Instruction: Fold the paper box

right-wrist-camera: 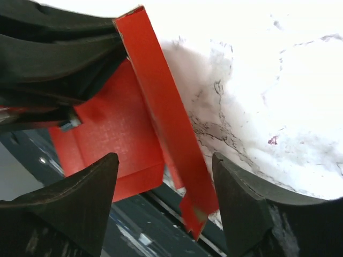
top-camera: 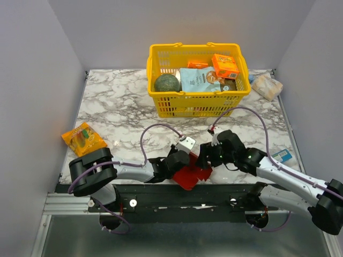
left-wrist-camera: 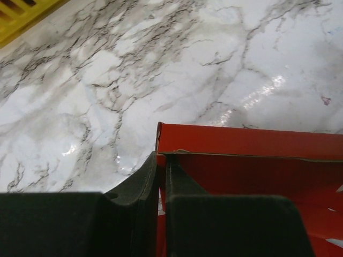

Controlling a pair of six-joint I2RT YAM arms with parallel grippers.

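The paper box (top-camera: 194, 175) is a bright red cardboard sheet with flaps, lying at the table's near edge between the two arms. My left gripper (left-wrist-camera: 161, 176) is shut on one upright wall of the paper box (left-wrist-camera: 252, 142), its dark pads pinching the thin card. In the right wrist view a long red flap (right-wrist-camera: 166, 123) stands up between the jaws of my right gripper (right-wrist-camera: 166, 176), which are spread wide and touch nothing. From above, the right gripper (top-camera: 206, 159) sits just right of the box.
A yellow basket (top-camera: 161, 104) with groceries stands at the back centre. An orange snack packet (top-camera: 83, 138) lies at the left, a wrapped item (top-camera: 266, 85) at the back right, a small blue card (top-camera: 282, 156) at the right. The table's front rail (right-wrist-camera: 155, 214) runs under the box.
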